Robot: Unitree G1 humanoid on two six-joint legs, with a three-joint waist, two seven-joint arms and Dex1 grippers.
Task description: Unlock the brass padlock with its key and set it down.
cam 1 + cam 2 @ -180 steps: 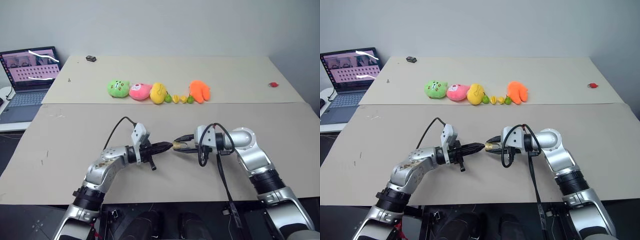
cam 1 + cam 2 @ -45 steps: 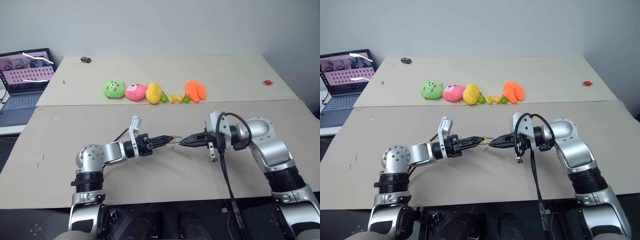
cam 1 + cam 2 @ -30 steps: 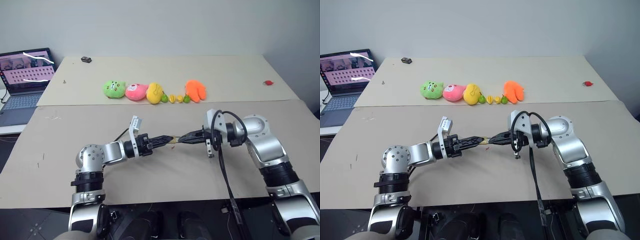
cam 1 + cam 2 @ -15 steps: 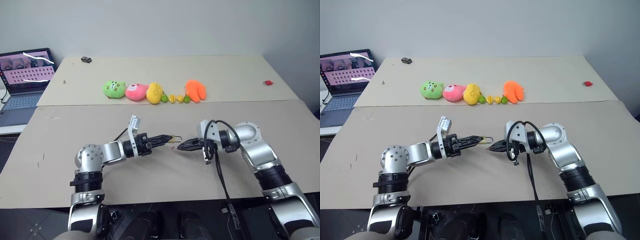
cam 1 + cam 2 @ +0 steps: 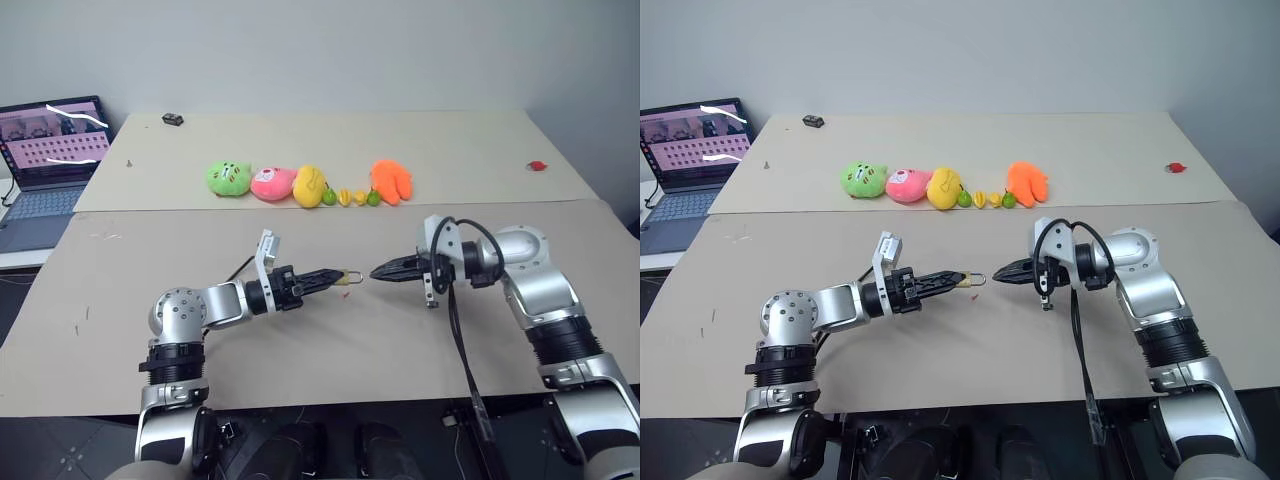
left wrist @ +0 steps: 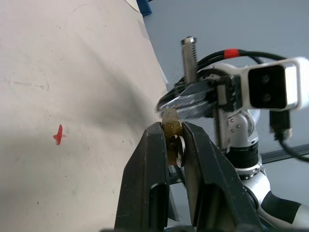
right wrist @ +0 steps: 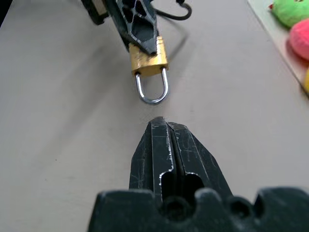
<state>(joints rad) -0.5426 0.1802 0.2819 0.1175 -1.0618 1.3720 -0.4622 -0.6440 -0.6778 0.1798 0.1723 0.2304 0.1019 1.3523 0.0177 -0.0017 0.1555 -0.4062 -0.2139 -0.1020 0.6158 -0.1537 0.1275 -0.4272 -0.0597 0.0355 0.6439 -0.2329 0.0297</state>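
The padlock [image 7: 148, 58] is clamped by its brass body in the left pincer [image 5: 336, 275], held level above the desk [image 5: 330, 345] with the silver shackle [image 7: 153, 90] sticking out toward the right arm. The right pincer [image 5: 378, 271] is pressed fully shut and points at the shackle from close by, with a small gap of bare desk between its tip and the loop. A second ago the two pincers met at the padlock; half a second ago the right one had dropped away lower and nearer the robot, and it now sits back up at the padlock's level but apart from it. In the right wrist view the shackle looks seated in the body on both legs, so the lock appears to be closed for now. Whether the shut right pincer carries the key cannot be told; nothing silvery shows at its tip, and no key shows in the padlock either. My reading is that the contact a second ago did not open the lock, and the right arm is lining up for another approach. The plush toys [image 5: 258, 181] and small fruits [image 5: 358, 197] sit in a row far back on the desk, well clear of the work
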